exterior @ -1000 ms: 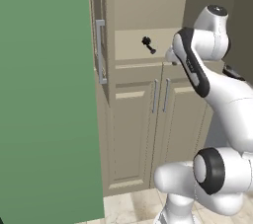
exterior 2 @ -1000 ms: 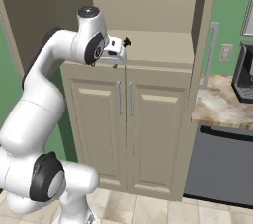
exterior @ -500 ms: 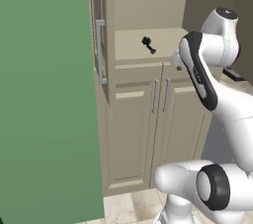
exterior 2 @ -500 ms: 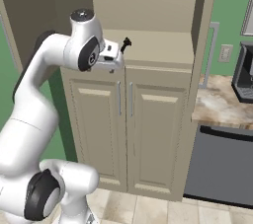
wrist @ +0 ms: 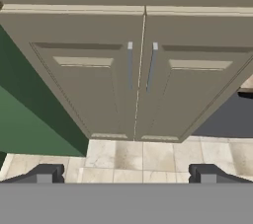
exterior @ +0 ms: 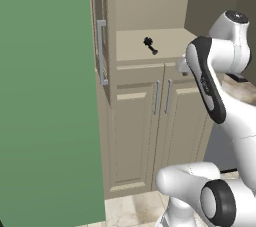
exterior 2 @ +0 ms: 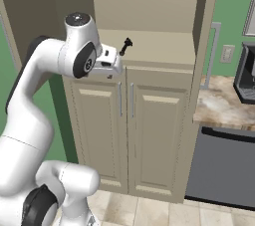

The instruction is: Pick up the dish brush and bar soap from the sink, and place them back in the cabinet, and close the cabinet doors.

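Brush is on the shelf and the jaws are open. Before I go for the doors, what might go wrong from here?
1. The dish brush lies near the front of the cabinet shelf, so a swinging door or the arm could knock it off.
2. The left cabinet door stands wide open beside the green wall, an awkward reach for the gripper.
3. I cannot spot the bar soap on the shelf; closing now may leave it out.
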Robot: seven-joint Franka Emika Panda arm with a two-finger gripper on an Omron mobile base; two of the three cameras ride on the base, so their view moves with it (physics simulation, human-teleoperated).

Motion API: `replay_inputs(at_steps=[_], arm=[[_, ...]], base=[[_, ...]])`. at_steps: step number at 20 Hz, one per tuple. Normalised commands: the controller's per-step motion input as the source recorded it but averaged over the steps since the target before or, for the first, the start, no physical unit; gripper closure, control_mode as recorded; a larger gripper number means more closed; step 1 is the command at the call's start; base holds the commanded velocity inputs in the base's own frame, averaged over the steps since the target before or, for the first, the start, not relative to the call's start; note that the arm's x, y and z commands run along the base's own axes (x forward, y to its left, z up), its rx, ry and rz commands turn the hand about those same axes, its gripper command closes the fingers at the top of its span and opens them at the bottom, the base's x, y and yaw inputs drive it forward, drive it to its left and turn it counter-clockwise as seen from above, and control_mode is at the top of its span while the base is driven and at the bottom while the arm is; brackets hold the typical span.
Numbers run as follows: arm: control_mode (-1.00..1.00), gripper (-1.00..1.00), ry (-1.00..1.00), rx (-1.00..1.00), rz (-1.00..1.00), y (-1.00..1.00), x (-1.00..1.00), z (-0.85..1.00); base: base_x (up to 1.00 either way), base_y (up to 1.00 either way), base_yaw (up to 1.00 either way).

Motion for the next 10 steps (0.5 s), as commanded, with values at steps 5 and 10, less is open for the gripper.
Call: replay_inputs(at_steps=[5, 10], arm=[[-1.00, -1.00, 0.04, 0.00, 0.00, 0.00, -0.16, 0.00], [-1.00, -1.00, 0.03, 0.00, 0.00, 0.00, -0.19, 0.00]], base=[[0.00, 0.00, 0.00], [0.00, 0.00, 0.00]])
